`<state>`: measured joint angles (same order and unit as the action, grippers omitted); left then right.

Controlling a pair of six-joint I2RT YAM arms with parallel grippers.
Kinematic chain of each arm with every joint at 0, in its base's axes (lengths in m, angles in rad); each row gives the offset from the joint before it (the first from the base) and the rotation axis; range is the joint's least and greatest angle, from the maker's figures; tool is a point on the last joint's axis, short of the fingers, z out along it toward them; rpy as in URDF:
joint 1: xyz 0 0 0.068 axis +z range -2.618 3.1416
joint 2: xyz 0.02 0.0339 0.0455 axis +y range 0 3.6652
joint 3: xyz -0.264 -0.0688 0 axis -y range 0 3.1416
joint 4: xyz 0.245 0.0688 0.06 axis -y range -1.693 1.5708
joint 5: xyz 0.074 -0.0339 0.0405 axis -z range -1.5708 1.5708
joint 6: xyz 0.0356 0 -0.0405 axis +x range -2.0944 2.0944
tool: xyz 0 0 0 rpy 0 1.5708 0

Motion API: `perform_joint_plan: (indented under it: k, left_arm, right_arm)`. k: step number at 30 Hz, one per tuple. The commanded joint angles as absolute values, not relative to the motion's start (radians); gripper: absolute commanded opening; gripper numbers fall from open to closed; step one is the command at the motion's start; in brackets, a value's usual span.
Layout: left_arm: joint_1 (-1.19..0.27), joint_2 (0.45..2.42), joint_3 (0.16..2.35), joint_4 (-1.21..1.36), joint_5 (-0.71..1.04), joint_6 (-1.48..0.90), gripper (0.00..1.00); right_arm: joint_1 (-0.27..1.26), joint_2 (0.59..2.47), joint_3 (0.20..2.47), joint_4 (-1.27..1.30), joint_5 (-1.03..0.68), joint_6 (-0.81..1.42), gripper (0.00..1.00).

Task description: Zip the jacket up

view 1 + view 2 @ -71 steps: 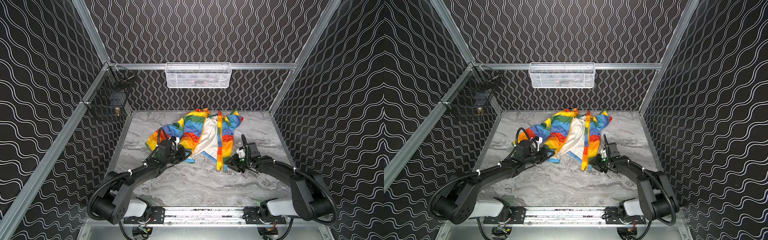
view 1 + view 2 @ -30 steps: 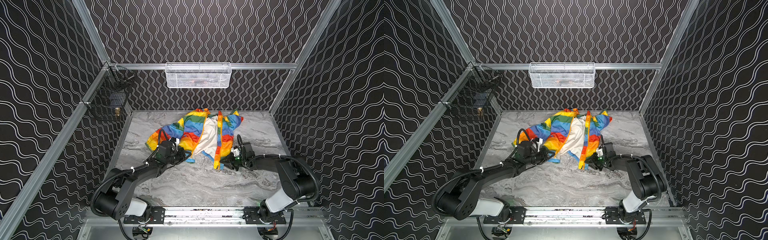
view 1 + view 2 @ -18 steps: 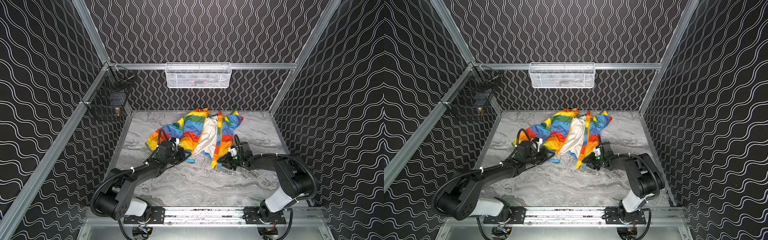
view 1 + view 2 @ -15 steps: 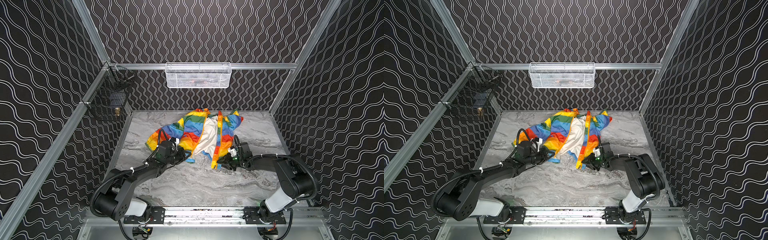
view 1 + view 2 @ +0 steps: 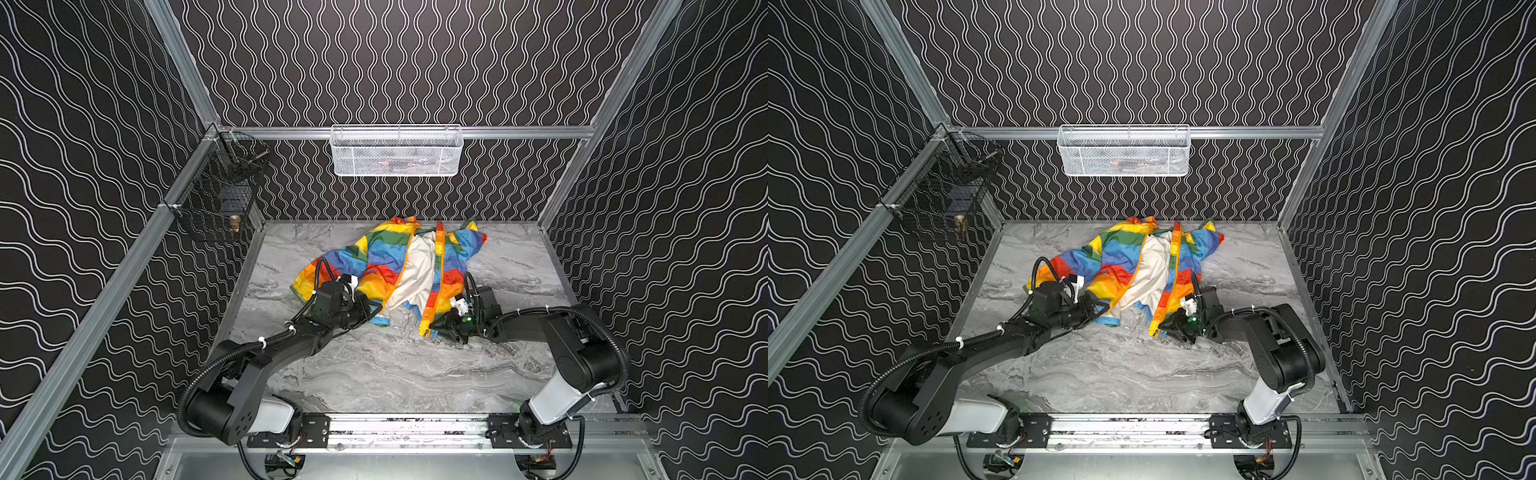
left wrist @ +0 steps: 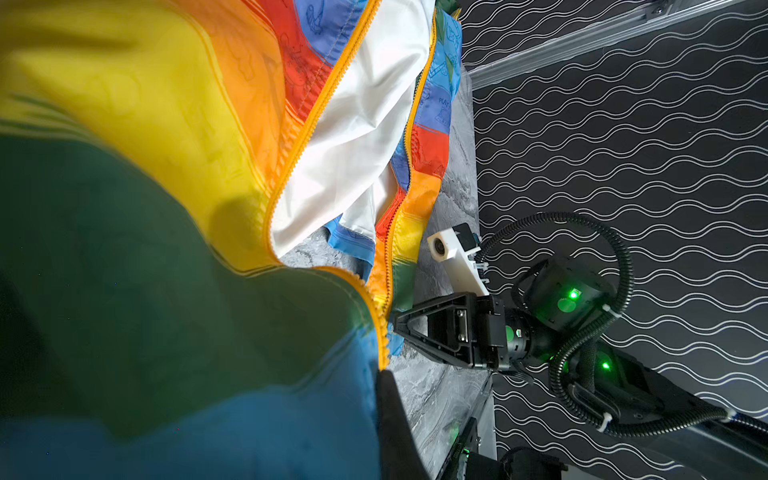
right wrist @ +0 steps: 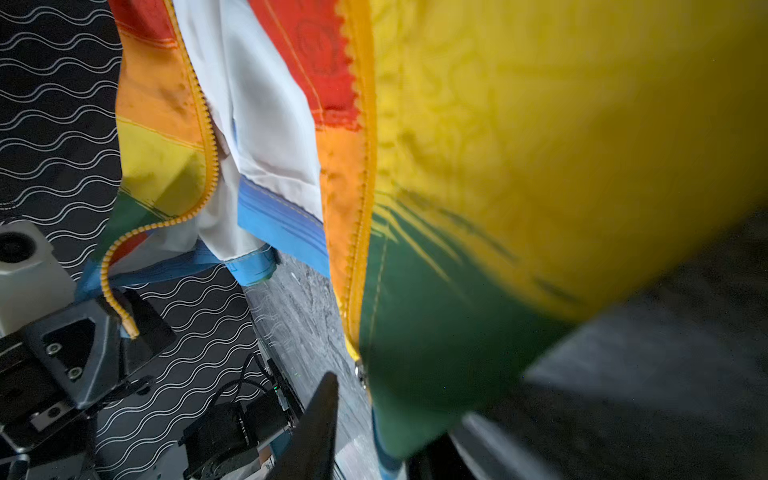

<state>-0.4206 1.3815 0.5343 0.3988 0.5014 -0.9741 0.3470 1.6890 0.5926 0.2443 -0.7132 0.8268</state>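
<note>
Jacket of thin shiny fabric with broad stripes in red, orange, yellow, green and blue [image 5: 376,259] lies crumpled on the grey marble-patterned tabletop [image 5: 374,374], from the centre toward 12 o'clock, its collar end near the back wall in both top views. Its front is open: the two halves of the orange toothed zipper [image 5: 442,257] run apart, and the white lining [image 5: 417,270] shows between them. The left gripper [image 5: 371,311] is at the 7 o'clock corner of the jacket. Its jaws are fully closed on the bottom end of the zipper half on that side, which in the right wrist view lies between the black fingers [image 7: 89,361]. The right gripper [image 5: 436,329] is at the 5 o'clock corner, low over the table and pointing toward 9 o'clock. Its jaws stand only a little apart, with the green and blue lower corner of the other front panel loose between them. A small metal piece [image 7: 360,373] sits at the lower end of this zipper half; I cannot tell what it is. The two lower corners are near each other but apart, with bare tabletop between. A white wire mesh basket [image 5: 395,162] hangs on the back rail at 12 o'clock, and a black wire basket [image 5: 216,208] on the side wall at about 10 o'clock.
</note>
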Motion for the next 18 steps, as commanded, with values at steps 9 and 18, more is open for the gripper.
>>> perform_joint_plan:
  k: [9, 18]
  left_arm:
    - [-0.418, 1.382, 0.526, 0.421, 0.5, -0.987, 0.0]
    - [-0.471, 1.429, 0.569, 0.345, 0.465, -0.911, 0.0]
  right_arm:
    - [0.35, 1.734, 0.606, 0.239, -0.703, 0.829, 0.18]
    - [0.35, 1.725, 0.61, 0.209, -0.676, 0.822, 0.06]
